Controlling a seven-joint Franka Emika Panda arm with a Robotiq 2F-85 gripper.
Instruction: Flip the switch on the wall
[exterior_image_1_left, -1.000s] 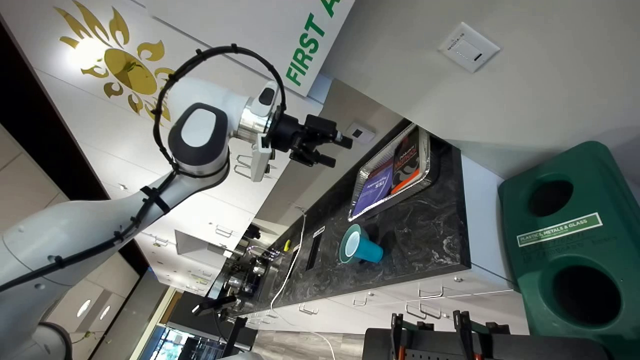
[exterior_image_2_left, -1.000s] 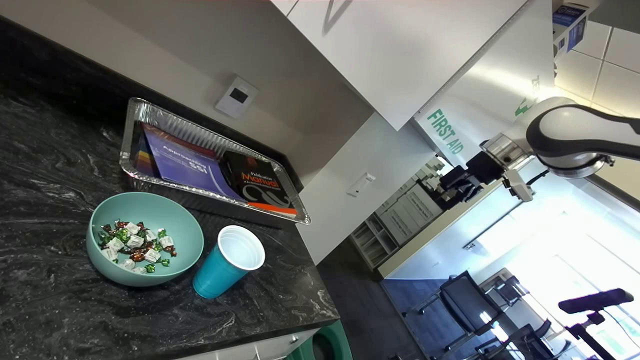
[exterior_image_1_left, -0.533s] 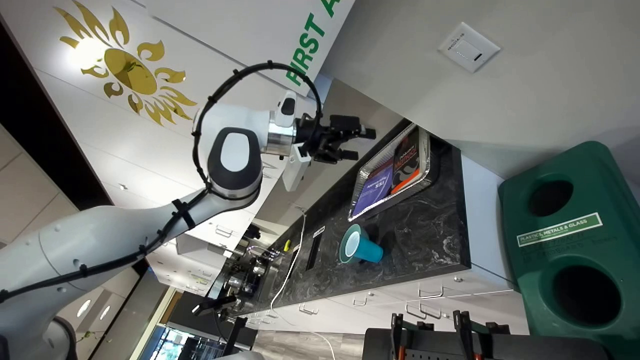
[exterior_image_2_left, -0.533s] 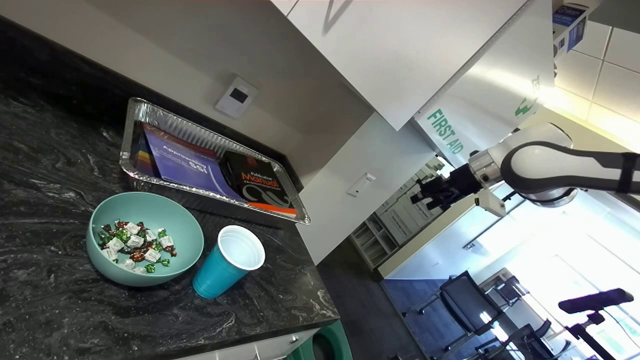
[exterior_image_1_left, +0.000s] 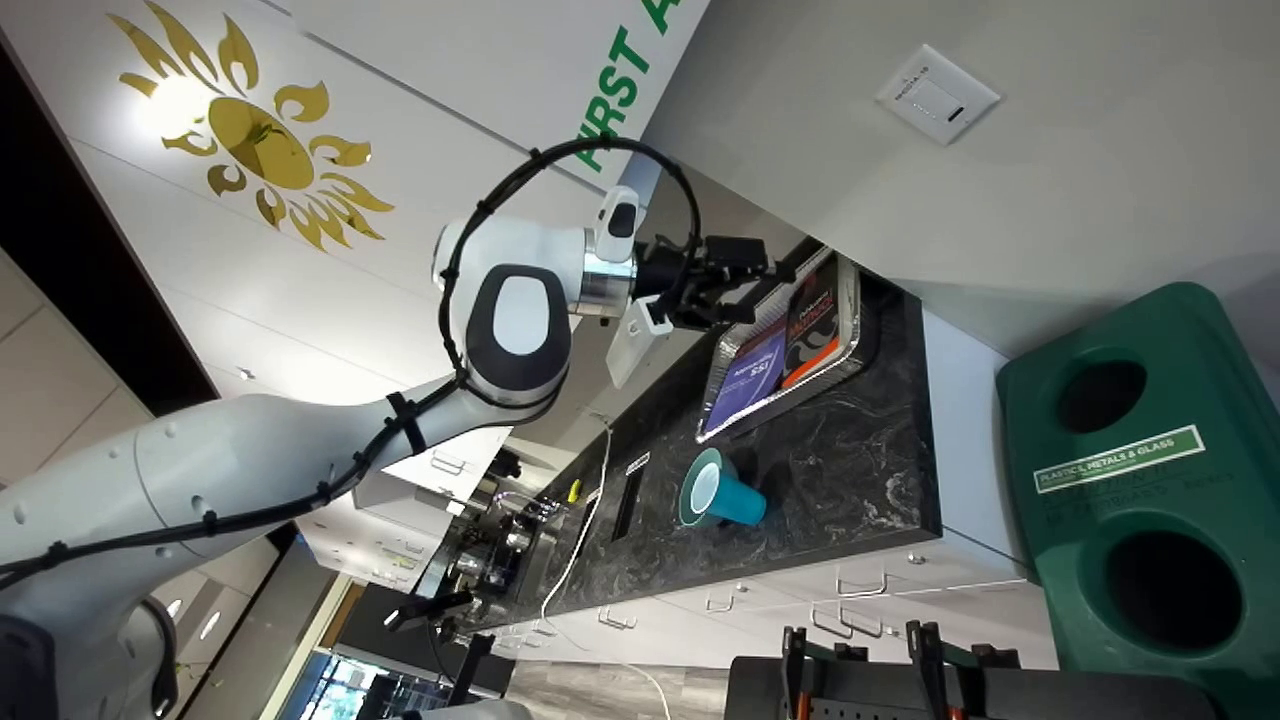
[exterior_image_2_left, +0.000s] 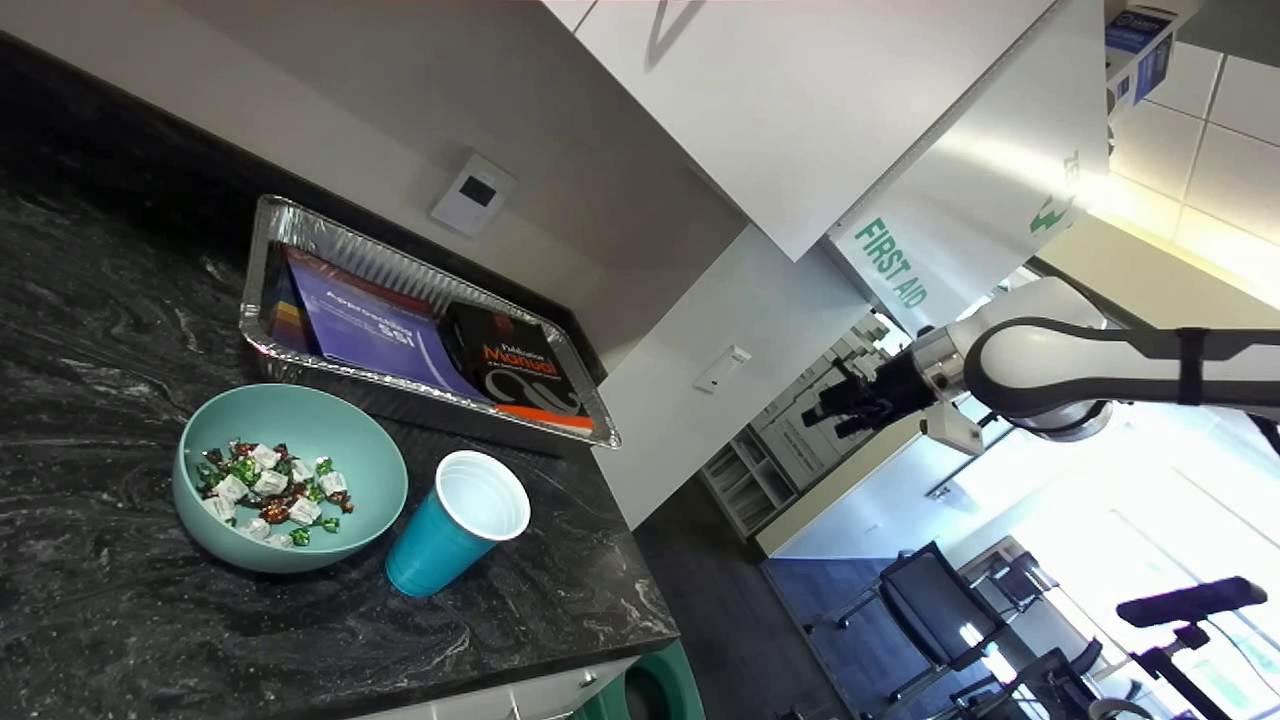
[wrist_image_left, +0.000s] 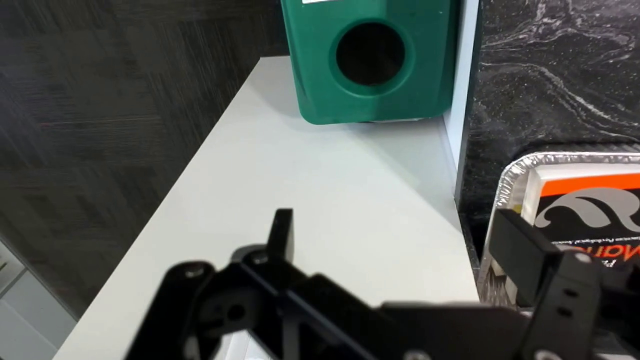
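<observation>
A white wall switch plate (exterior_image_1_left: 938, 95) with a rocker is on the grey side wall, high up in an exterior view. It shows at a slant from the side in an exterior view (exterior_image_2_left: 722, 369). My gripper (exterior_image_1_left: 768, 292) is open and empty, apart from the plate, below and left of it there. It also shows open in an exterior view (exterior_image_2_left: 828, 422), to the right of the plate. In the wrist view my gripper's (wrist_image_left: 392, 225) fingers are wide apart over the white wall. A white edged shape (wrist_image_left: 239, 346) is partly hidden behind the left finger; I cannot tell if it is the plate.
A foil tray (exterior_image_2_left: 430, 262) with books stands on the dark counter (exterior_image_1_left: 850, 500) by the wall. A teal bowl (exterior_image_2_left: 385, 420) of candies and a blue cup (exterior_image_2_left: 440, 545) stand near it. A green bin (exterior_image_1_left: 1110, 520) and a FIRST AID cabinet (exterior_image_2_left: 960, 220) flank the wall.
My arm and gripper have moved right and slightly down in one exterior view, and left and down in an exterior view from the counter side. The gripper stays open. Other things have not moved.
</observation>
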